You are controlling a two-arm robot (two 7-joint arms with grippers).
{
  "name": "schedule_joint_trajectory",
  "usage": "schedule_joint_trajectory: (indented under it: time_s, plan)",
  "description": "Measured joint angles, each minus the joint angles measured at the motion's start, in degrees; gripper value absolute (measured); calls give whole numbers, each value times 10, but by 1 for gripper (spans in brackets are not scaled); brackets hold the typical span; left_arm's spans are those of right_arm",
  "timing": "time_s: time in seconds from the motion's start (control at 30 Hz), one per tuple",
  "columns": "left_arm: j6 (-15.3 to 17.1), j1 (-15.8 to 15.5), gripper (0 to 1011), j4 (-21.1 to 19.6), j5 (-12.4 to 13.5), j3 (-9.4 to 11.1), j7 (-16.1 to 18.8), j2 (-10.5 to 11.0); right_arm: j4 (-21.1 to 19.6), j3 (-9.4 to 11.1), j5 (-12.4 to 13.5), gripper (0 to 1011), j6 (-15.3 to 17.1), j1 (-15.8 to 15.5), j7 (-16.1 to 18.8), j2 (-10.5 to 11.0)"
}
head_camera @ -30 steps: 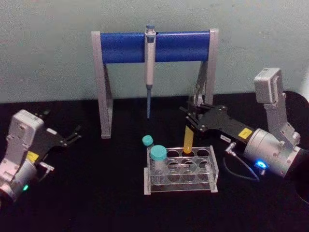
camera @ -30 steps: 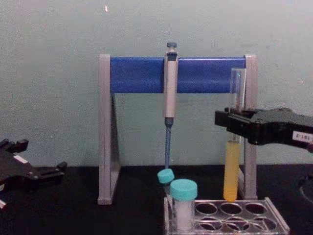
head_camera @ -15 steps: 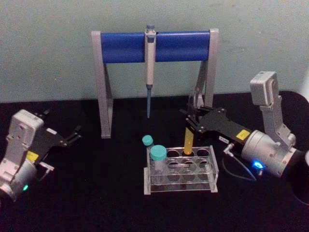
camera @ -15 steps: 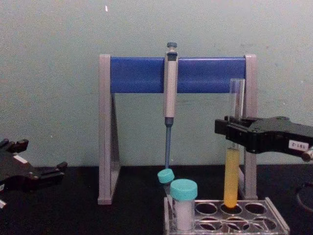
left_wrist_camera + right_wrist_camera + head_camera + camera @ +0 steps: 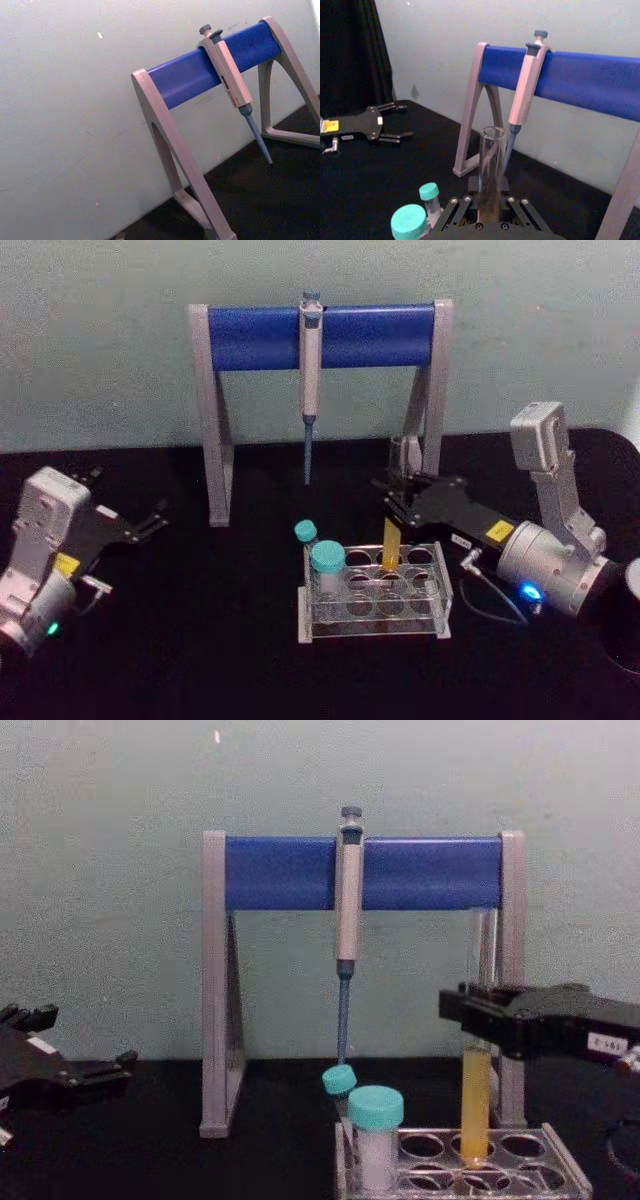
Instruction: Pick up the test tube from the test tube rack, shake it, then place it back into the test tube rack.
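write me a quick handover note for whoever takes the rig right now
Right gripper: shut on the test tube, above the test tube rack.
Left gripper: open, holding nothing, parked at the table's far left.
Test tube: upright, its yellow-filled bottom inside a back-row hole of the rack.
Done: tube lowered into a hole.
Left: probably seat it fully, open the right gripper, draw it clear.

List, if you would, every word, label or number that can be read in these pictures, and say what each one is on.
No text here is legible.
White label on the right gripper: print too blurred to read.
Yellow sticker on the right gripper: too blurred to read.
Yellow patch on the left gripper: too blurred to read.
Pipette: any markings are too small to read.
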Motion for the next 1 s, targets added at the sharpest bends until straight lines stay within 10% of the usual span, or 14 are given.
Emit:
schedule_joint_trajectory:
  time_s: [1.0]
  plan:
    - [0,0,1009,0,0,0,0,0,33,-9,-9,233,11,-3,5,-11]
